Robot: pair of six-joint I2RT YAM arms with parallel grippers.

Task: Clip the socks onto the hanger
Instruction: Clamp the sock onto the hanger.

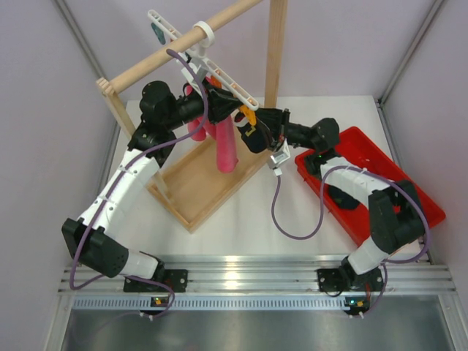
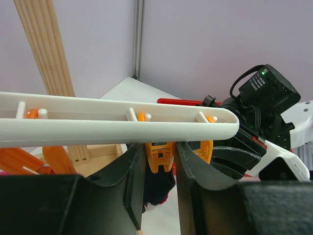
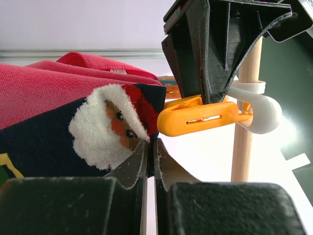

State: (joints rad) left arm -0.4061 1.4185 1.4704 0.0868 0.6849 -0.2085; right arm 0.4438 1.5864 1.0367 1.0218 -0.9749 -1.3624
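The white hanger hangs by its ring hook from the wooden rail. In the left wrist view its bar runs across above my fingers. My left gripper is closed on an orange clip, one finger on each side of it. My right gripper is shut on a navy sock with a Santa face and holds its edge just below that clip. The sock's tip shows under the clip. Both grippers meet at the hanger's lower end.
A pink cloth hangs from other clips over the wooden base tray. The frame's upright post stands just behind. A red tray at the right holds another dark sock. Pale lavender walls close in on both sides.
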